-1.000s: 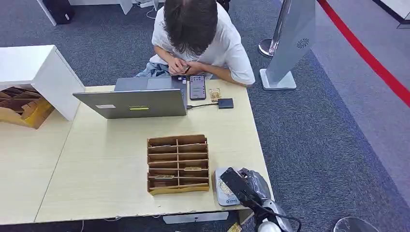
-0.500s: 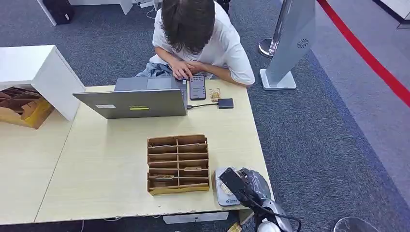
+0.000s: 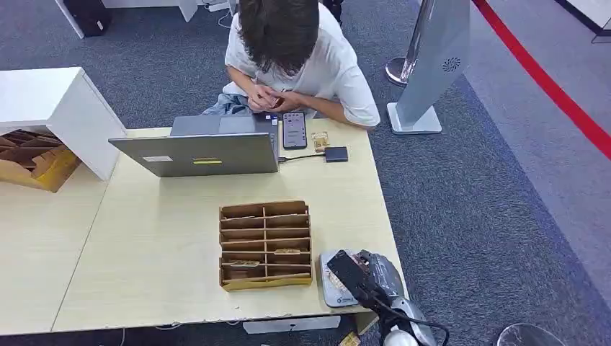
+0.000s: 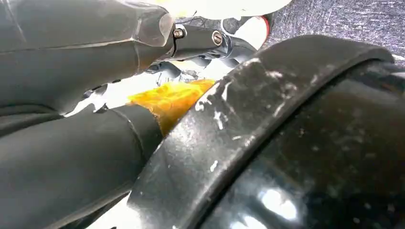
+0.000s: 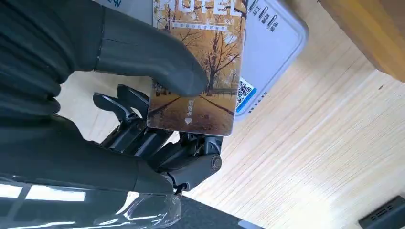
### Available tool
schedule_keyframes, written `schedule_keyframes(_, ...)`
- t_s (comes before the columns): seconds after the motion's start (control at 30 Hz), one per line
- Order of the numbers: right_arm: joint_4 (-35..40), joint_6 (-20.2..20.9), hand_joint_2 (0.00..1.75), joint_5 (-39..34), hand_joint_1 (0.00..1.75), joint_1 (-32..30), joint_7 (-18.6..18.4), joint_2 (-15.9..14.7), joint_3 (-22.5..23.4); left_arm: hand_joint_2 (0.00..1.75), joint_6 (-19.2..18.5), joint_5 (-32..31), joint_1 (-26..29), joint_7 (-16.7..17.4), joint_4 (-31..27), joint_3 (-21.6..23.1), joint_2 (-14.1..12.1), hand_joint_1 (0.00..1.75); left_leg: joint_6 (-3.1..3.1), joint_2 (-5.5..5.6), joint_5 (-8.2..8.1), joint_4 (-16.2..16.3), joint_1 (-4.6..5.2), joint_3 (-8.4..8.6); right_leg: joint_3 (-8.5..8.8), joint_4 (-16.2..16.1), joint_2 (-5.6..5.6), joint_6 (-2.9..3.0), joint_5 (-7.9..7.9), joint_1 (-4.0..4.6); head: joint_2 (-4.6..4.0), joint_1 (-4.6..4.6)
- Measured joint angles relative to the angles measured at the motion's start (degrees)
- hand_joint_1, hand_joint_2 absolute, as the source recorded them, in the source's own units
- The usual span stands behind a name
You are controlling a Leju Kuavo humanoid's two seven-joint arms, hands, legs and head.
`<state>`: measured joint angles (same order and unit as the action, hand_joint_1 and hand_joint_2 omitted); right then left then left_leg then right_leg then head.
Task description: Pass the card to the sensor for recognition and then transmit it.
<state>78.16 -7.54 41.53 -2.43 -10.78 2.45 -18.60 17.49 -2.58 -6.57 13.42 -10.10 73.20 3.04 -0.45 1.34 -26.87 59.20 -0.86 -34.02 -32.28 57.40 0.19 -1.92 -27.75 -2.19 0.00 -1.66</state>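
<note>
Right wrist view shows the right hand (image 5: 143, 109) holding the card (image 5: 198, 67), a picture card printed with autumn trees: the thick grey thumb presses on its face and the darker fingers (image 5: 157, 143) sit behind it. The card hangs over the sensor (image 5: 272, 43), a pale flat box with rounded corners and a small code sticker, which lies on the desk (image 5: 305, 157); whether card and sensor touch cannot be told.

From the head view, the right hand (image 3: 353, 277) sits at the near right corner of the desk (image 3: 158, 245), above the sensor (image 3: 333, 288). Just left of the sensor stands a wooden sorting tray (image 3: 265, 245) with two columns of slots, some holding cards. At the far edge a laptop (image 3: 198, 148) is open, with a phone (image 3: 294, 130) and a small dark box (image 3: 336, 153) on a cable to its right. A person (image 3: 295, 58) in a white shirt sits beyond the desk, bent over it with both hands together.

Left wrist view is taken up by dark, blurred parts close to the camera, and I cannot tell how the left hand's fingers lie.
</note>
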Motion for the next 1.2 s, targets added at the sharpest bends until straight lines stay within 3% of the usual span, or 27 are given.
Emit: schedule_keyframes(1.2,5.73,-4.68,1.75,10.38,1.75,-0.99,0.61,0.31,0.74,0.00,0.52,-0.44,0.13,-0.02,0.00,-0.15,0.17,0.00,0.00,0.00,0.00,0.00,0.00,-0.01,-0.01,0.00,0.00,0.00,0.00,0.00,0.00,0.00)
